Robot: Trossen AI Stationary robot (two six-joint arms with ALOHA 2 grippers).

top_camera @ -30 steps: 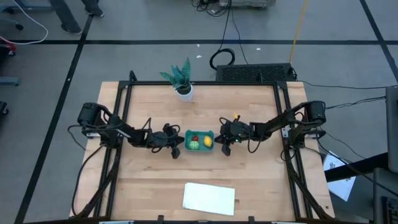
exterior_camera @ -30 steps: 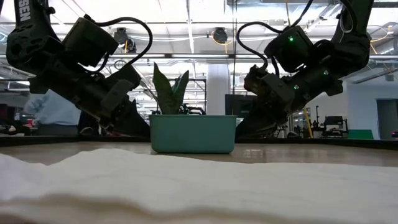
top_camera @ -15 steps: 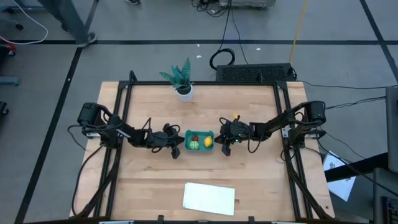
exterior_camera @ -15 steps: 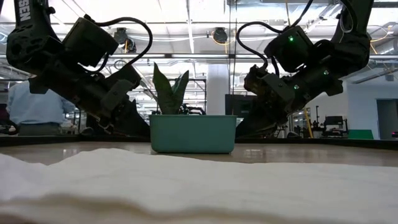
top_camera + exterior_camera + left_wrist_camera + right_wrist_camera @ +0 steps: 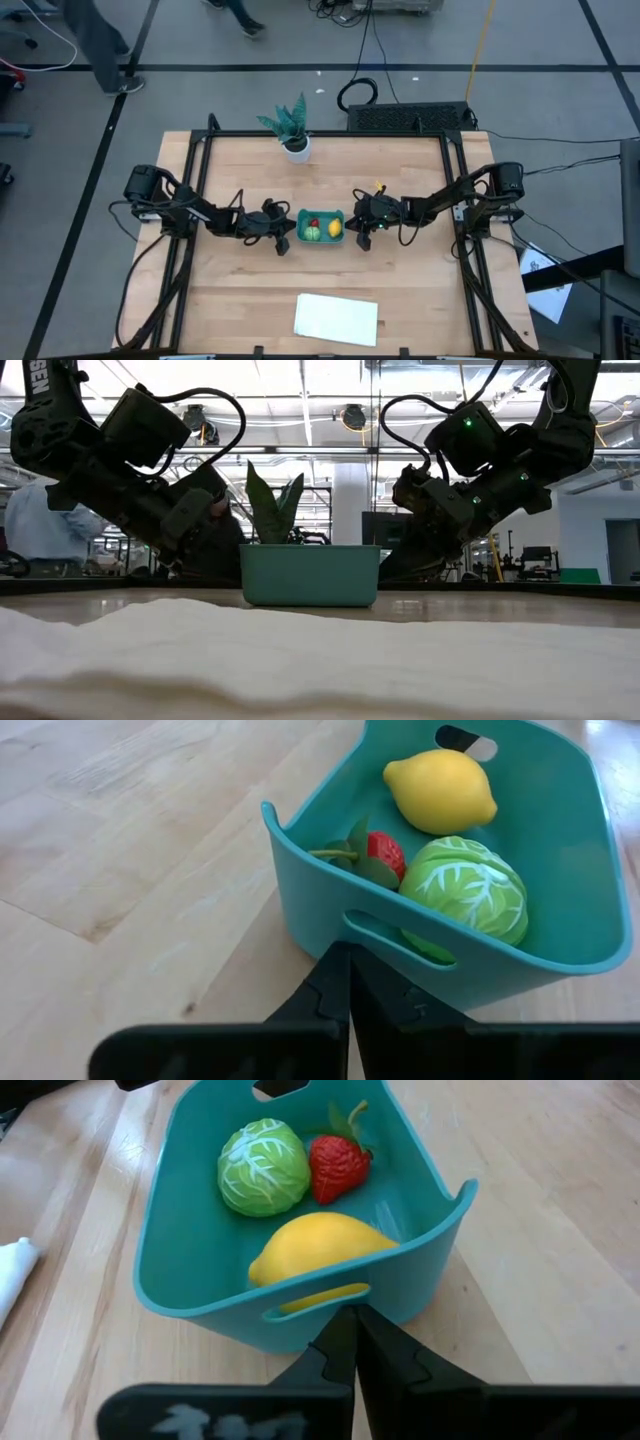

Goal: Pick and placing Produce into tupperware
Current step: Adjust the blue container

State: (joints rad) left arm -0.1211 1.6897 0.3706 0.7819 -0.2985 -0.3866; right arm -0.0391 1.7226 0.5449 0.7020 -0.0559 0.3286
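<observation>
Two robot arms flank the teal tupperware [image 5: 321,226] at mid-table, with all three pieces of toy produce already inside: the lemon [image 5: 312,1252], the strawberry [image 5: 338,1162] and the green cabbage-like ball [image 5: 264,1167] sit together on the container floor.

The left gripper [image 5: 349,992] has its fingers pressed together and carries nothing, tips low against the outside of one end wall, just under the handle slot. The right gripper [image 5: 352,1342] mirrors it at the opposite end, likewise closed tight and empty (touching the wall or a hair off it, can't be told from either wrist view). The overhead cam puts the left gripper [image 5: 279,231] and right gripper [image 5: 362,231] just beside the short ends of the box.

Judged from this, the sorting looks done, w/ only the arms' retreat left. The risk is in that retreat: closed tips so near the wall could drag or tip the light box if an arm swings sideways instead of backing straight out, spilling the pieces. Also on the table: a potted plant [image 5: 293,128] near the far edge and a white sheet [image 5: 336,319] near the front, both well apart from the action.
</observation>
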